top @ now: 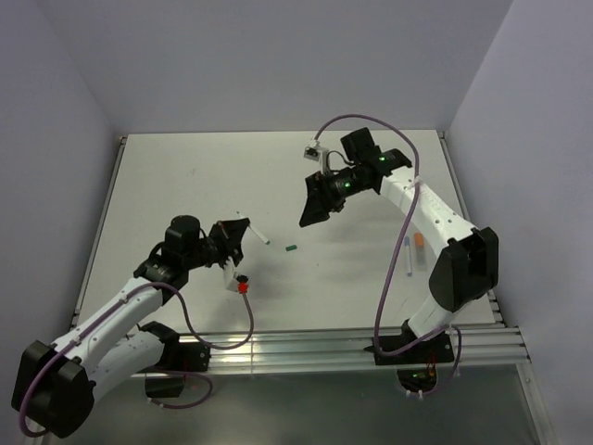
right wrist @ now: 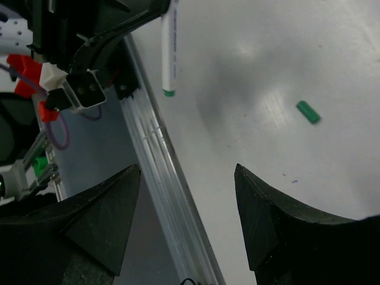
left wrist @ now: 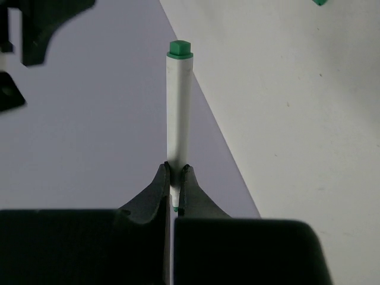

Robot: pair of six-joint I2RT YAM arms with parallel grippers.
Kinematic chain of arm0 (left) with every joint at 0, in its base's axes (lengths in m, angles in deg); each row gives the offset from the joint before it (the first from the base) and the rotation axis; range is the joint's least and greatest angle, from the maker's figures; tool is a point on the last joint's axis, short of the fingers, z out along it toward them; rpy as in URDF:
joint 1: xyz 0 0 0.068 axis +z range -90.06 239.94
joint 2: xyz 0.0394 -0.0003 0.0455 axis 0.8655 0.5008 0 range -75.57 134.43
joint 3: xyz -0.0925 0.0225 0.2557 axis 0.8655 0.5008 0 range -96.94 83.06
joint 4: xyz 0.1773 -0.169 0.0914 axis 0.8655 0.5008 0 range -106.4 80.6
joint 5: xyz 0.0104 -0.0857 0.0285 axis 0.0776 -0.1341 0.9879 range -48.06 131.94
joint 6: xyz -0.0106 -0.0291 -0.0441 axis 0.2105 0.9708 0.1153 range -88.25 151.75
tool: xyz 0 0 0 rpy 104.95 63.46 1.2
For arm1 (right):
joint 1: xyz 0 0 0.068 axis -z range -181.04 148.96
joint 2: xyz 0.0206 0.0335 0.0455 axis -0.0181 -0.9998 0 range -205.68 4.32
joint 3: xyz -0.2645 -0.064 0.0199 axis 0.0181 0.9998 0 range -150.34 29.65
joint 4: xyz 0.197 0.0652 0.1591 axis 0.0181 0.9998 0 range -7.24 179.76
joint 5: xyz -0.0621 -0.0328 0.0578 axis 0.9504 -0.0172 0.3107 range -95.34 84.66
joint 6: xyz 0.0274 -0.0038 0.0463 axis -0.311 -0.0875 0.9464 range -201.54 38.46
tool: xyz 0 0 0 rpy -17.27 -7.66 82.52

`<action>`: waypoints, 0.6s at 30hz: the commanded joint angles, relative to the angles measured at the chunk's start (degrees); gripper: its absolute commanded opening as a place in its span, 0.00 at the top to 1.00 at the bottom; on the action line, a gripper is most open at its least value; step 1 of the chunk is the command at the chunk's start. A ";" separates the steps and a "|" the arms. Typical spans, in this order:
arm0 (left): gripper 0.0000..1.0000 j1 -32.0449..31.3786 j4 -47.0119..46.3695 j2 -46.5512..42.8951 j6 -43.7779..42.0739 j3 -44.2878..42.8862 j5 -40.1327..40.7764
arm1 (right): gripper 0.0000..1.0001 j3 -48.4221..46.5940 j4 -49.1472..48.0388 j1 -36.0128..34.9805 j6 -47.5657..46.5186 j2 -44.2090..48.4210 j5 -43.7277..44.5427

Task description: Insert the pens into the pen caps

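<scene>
left tool is clamped shut on the white pen by one end, held near the green cap. right tool is kept open, empty, near the cap. cap is judged light, rigid, slippery; best gripped mid-body.

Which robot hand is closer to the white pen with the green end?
Left. The left end effector is shut on the white pen; the right end effector hovers open, apart from it.
</scene>
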 commanded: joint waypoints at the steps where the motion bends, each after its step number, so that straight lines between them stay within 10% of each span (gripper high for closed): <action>1: 1.00 -1.40 -5.16 -2.12 -15.87 1.14 -7.31 | 0.28 1.64 -1.81 -4.32 0.91 1.06 -4.70; 18: 1.00 -8.00 -13.86 -0.28 -13.51 2.73 -4.60 | 0.30 -0.90 -7.35 -11.97 8.21 -8.26 -9.62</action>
